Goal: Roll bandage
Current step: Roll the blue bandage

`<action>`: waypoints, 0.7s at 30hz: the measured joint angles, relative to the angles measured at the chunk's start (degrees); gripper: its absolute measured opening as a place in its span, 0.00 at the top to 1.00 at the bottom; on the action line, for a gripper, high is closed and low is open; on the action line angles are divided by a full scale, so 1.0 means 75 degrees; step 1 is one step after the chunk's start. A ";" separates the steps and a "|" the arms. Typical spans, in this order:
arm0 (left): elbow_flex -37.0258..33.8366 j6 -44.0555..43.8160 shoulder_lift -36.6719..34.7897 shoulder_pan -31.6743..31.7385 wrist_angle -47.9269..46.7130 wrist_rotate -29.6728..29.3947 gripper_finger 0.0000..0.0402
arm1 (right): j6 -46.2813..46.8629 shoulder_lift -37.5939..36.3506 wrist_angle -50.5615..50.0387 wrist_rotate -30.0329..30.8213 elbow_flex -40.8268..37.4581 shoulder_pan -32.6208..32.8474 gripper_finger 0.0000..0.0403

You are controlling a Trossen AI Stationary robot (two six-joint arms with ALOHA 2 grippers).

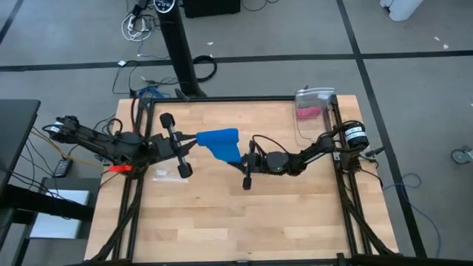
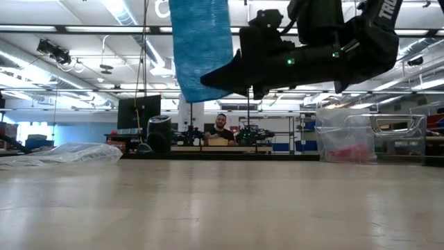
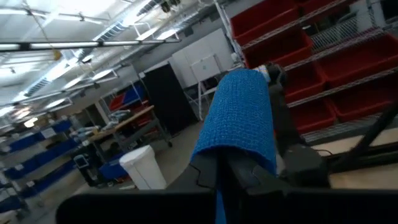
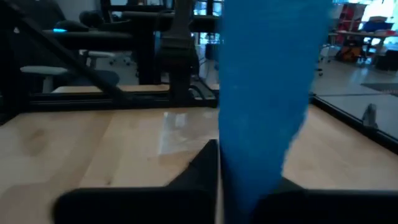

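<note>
The blue bandage [image 1: 220, 142] is held above the wooden table [image 1: 244, 214], stretched between the two arms near the table's middle. In the high view the left gripper [image 1: 185, 145] meets the bandage's left end, and the right gripper [image 1: 246, 164] meets its lower right end; the fingers are too small there to judge.

The wrist views supply what the overhead camera does not. The left wrist view shows the bandage [image 3: 239, 118] curving up from between that arm's dark fingers, which are closed on the cloth. The right wrist view shows the bandage [image 4: 267, 93] rising as a broad strip from between the right arm's fingers, likewise clamped on it, with a clear plastic wrapper [image 4: 180, 134] lying on the table beyond.

The low view alone confirms that the bandage [image 2: 201, 45] hangs clear of the table surface, beside the right gripper [image 2: 229, 76]. It also shows a crumpled plastic bag [image 2: 62, 154] at the left and a clear container [image 2: 368, 139] holding something pink at the right. The high view places that container [image 1: 314, 111] at the far right corner. A person [image 2: 221, 128] sits in the room behind.
</note>
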 joint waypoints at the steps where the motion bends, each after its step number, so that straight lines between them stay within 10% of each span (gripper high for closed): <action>1: 0.0000 0.0043 -0.0002 0.0009 0.0029 -0.0119 0.99 | -0.0013 0.0000 0.0025 0.0001 0.0000 0.0079 0.97; 21: -0.1653 0.0416 -0.0019 0.0916 0.0344 -0.0963 0.99 | -0.1271 -0.1234 -0.0632 0.0836 0.0904 0.2355 1.00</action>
